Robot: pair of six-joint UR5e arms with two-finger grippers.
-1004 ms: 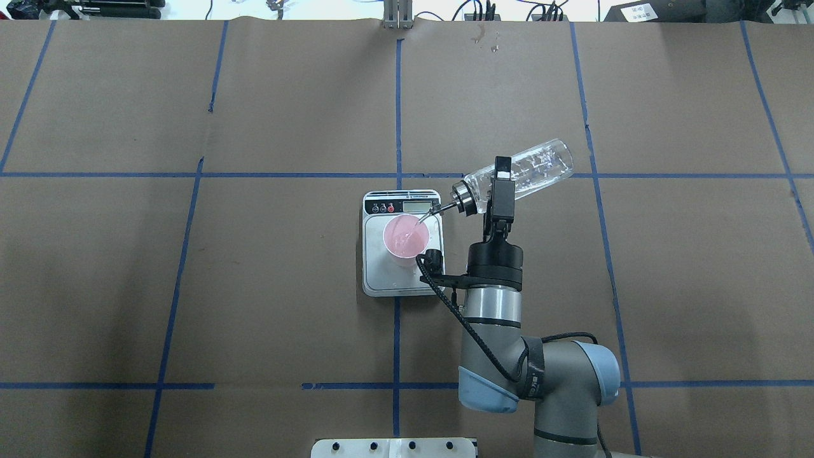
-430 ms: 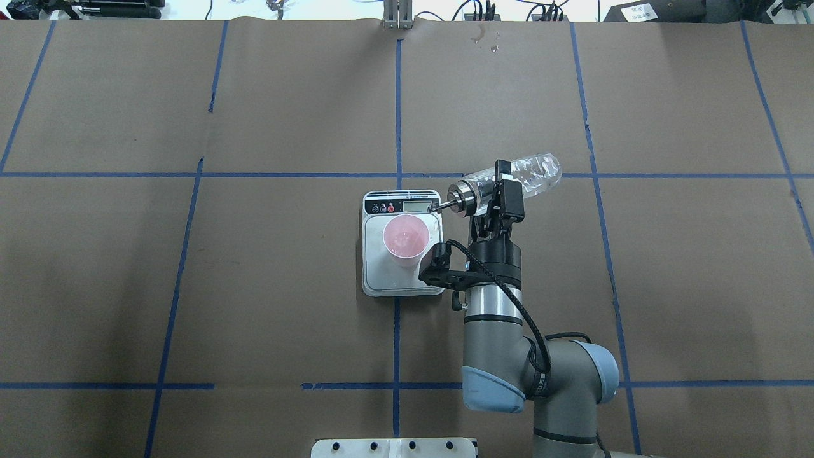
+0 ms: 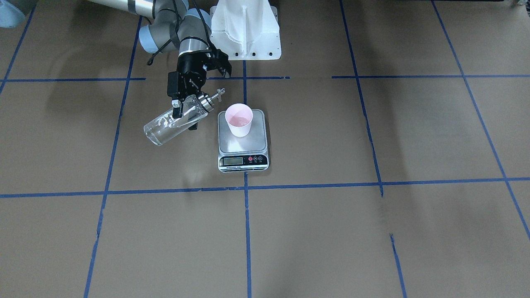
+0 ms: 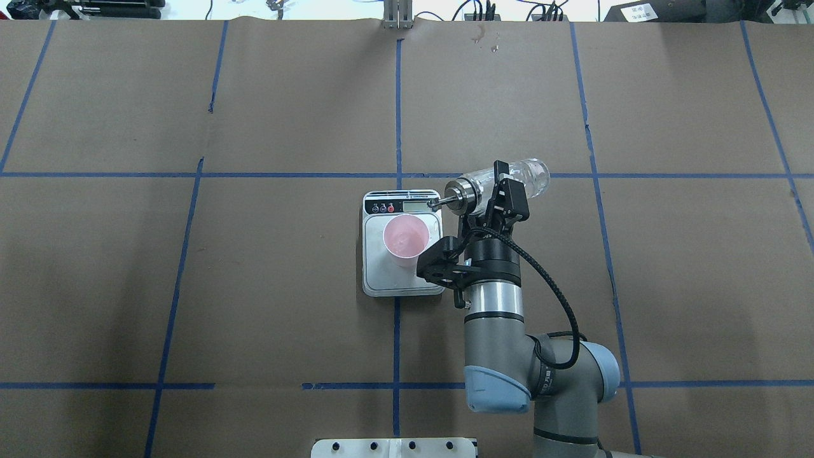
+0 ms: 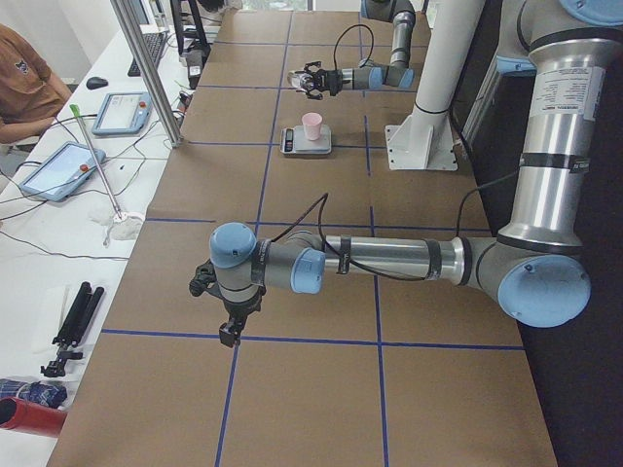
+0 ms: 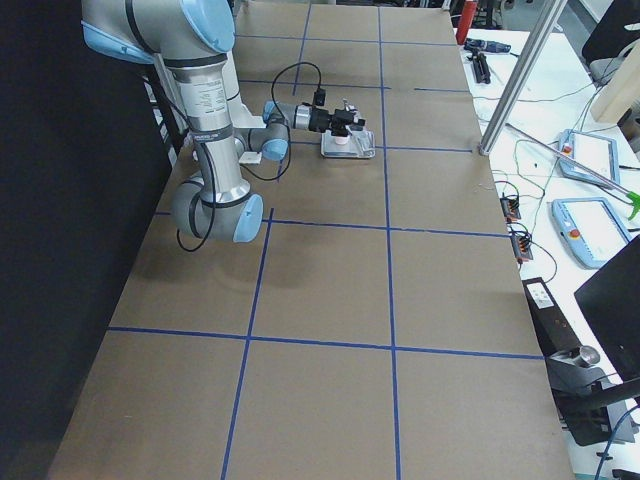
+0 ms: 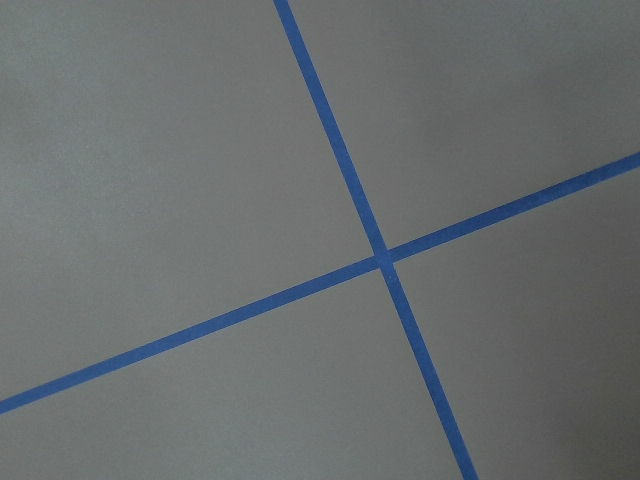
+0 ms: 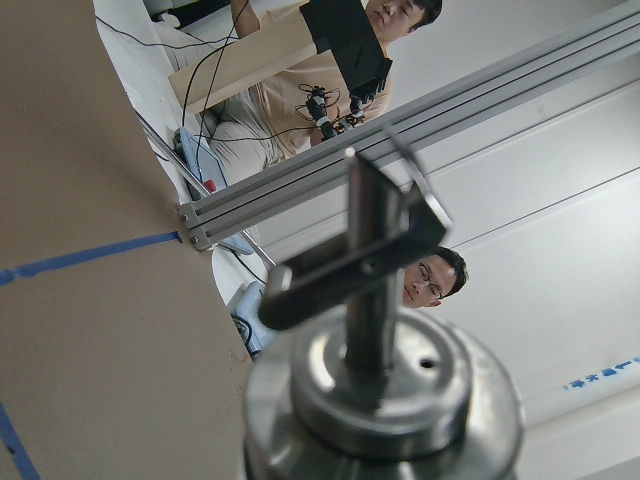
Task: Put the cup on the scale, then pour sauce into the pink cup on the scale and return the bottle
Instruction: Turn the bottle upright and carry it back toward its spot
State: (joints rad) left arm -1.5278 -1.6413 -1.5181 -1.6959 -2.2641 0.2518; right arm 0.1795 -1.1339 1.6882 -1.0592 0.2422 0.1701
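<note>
Brown paper covers the counter (image 4: 254,286), ruled into squares by blue tape (image 4: 191,175). The left pincer (image 5: 232,326) hangs over a tape crossing, well apart from everything else; whether it is spread or closed I cannot tell. Near the middle lies the flat rectangular scale (image 4: 381,280), a brushed steel platform with a black-and-white button panel. The tapered pale pink paper cup (image 4: 406,238) stands upright on the platform. Just to the right, the right pincer (image 4: 502,187) pinches the clear glass bottle (image 4: 528,175) across its cylindrical body, holding it tilted off the counter. The bottle's shiny metal cap (image 4: 459,196) and thin spout (image 4: 439,203) point toward the scale, clear of the cup.
</note>
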